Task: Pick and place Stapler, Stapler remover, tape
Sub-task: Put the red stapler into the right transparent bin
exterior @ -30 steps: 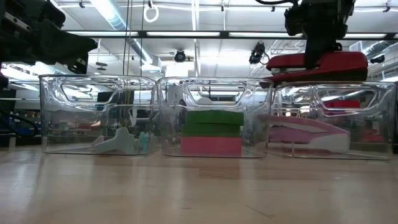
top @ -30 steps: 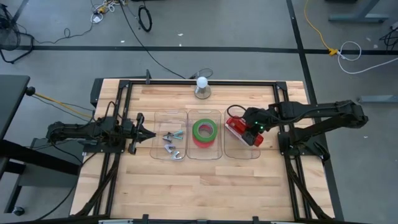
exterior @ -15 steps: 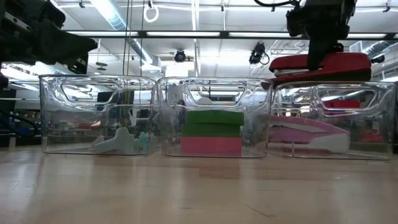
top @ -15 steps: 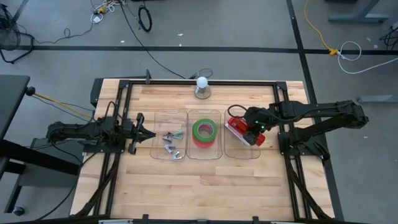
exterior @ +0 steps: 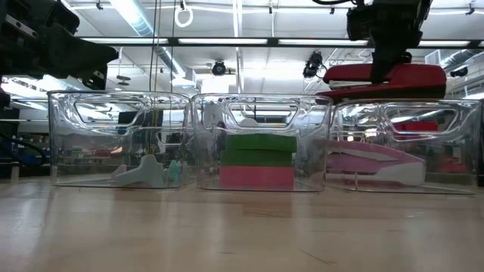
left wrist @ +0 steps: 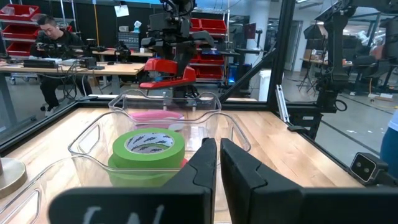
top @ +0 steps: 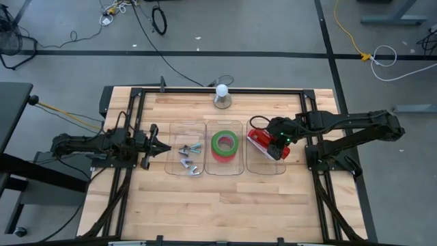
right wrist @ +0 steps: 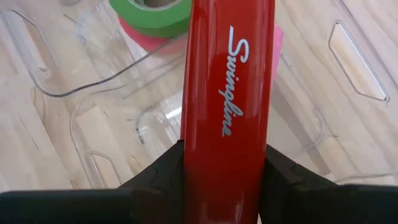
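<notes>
A red stapler (exterior: 386, 79) hangs in my right gripper (exterior: 389, 64) just above the rim of the right clear bin (top: 281, 167). A pink stapler (exterior: 378, 162) lies on that bin's floor. The green tape roll (top: 224, 143) sits flat on a pink one in the middle bin (top: 224, 169). Several stapler removers (top: 188, 156) lie in the left bin (top: 172, 147). My left gripper (top: 160, 147) is shut and empty, level above the table, left of the left bin. My right gripper pinches the red stapler's two long sides (right wrist: 189, 155) between its two fingers (right wrist: 165, 171). The fingers come from above and lie across the stapler. The stapler is about level, top up, lifted clear above the right bin.
A white ball on a round grey base (top: 222, 96) stands at the table's far edge, behind the middle bin. A black frame (top: 205, 90) runs along the table's far and side edges. Bare wood (top: 218, 205) lies in front of the bins. A person (left wrist: 53, 37) sits far behind.
</notes>
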`<state>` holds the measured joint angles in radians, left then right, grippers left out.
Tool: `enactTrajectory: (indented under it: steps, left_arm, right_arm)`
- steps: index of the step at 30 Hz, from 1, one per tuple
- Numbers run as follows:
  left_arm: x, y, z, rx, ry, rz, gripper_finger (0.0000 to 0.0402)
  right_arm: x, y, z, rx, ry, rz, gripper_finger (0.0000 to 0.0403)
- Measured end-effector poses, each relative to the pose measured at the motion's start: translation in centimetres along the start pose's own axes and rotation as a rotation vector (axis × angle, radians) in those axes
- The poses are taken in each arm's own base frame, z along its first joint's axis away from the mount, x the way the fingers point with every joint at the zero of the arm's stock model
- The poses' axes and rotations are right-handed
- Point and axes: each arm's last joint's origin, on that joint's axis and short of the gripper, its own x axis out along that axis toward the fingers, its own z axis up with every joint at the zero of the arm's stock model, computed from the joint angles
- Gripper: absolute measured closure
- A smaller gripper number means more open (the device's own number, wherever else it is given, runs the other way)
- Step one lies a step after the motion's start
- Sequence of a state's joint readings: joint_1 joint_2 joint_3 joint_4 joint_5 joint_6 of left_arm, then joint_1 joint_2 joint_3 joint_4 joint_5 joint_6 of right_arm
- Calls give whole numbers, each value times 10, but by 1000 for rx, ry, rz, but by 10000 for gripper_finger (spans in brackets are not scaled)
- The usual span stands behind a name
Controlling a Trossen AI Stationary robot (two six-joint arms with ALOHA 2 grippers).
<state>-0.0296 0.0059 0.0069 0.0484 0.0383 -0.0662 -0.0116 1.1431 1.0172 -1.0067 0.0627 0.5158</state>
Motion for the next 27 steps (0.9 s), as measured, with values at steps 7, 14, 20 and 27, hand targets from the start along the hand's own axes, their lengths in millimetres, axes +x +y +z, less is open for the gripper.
enactTrajectory:
  steps: [7, 14, 20, 27]
  left_arm:
    - [0, 0, 0, 0, 0, 0, 376]
    - [0, 0, 0, 0, 0, 0, 376]
    - [0, 0, 0, 0, 1, 0, 376]
    - [0, 0, 0, 0, 0, 0, 376]
  right_arm:
    - [0, 1, 2, -19, -23, 13, 262]
    - [0, 1, 2, -101, -23, 13, 262]
    - [0, 1, 2, -131, -27, 5, 262]
    - [0, 1, 2, -131, -28, 5, 262]
